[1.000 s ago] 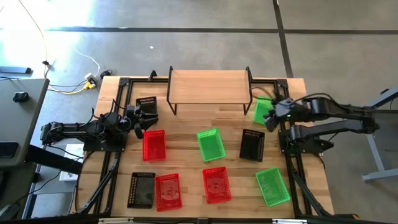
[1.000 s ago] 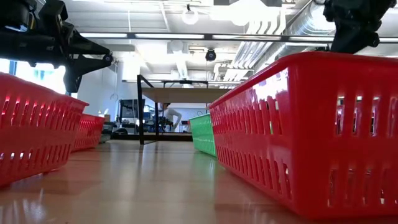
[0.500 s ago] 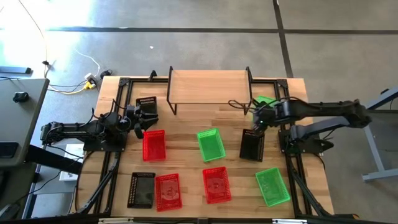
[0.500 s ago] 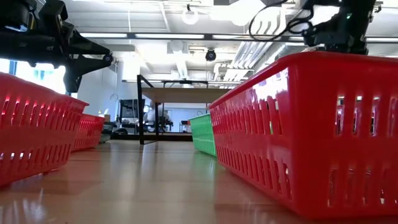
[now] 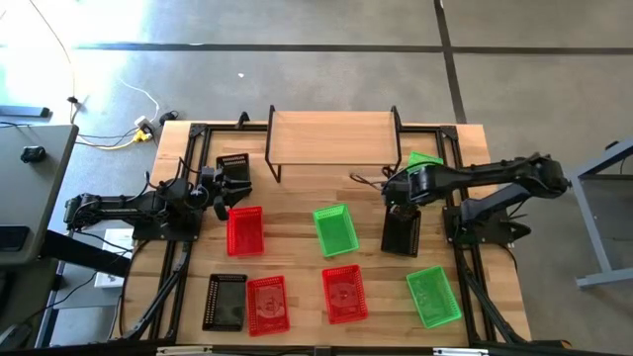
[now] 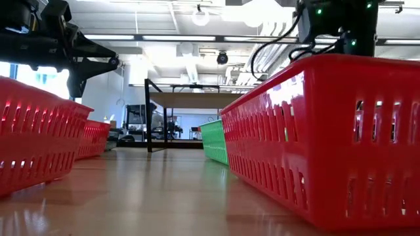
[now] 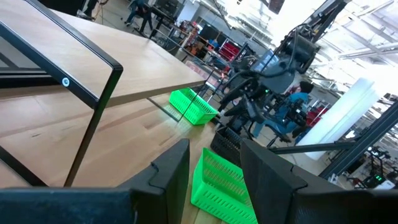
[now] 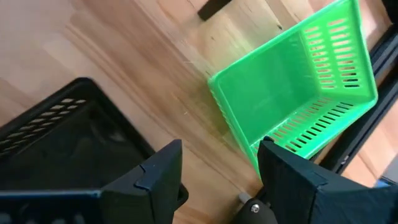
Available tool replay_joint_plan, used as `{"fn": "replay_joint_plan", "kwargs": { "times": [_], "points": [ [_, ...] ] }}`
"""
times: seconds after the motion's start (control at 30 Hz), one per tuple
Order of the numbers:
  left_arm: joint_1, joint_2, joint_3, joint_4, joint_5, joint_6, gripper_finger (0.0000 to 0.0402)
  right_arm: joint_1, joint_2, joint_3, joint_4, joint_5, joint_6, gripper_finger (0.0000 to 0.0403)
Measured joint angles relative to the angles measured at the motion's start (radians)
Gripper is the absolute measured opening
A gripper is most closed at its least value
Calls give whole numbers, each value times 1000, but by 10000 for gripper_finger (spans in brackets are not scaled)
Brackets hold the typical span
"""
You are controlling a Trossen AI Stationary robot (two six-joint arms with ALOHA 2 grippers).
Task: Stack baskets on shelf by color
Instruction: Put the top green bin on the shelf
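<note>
The shelf [image 5: 331, 136] stands at the table's far edge with a bare plank top. Nine baskets sit on the table. My right gripper [image 5: 395, 188] [image 8: 217, 180] is open and hovers over the far end of a black basket [image 5: 401, 230] [image 8: 56, 137]. A green basket [image 5: 423, 163] [image 8: 298, 93] sits just to its right. My left gripper [image 5: 220, 188] [image 7: 214, 180] is open and waits beside another black basket [image 5: 234, 170]. A red basket [image 5: 245, 229] and a green one [image 5: 335, 229] lie mid-table.
Along the near edge sit a black basket [image 5: 226, 302], two red ones [image 5: 267, 305] [image 5: 344, 294] and a green one [image 5: 433, 296]. Black frame rails [image 5: 188, 178] run down both table sides. In the low view red baskets [image 6: 328, 131] fill the foreground.
My right gripper has come down above the far end of the black basket. No basket has moved.
</note>
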Motion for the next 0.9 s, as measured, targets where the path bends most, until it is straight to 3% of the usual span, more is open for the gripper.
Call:
{"fn": "replay_joint_plan", "kwargs": {
  "times": [0.9],
  "points": [
    [0,0,0,-12,0,0,133,-1,296,-1,-26,64,13,193]
  ]
}}
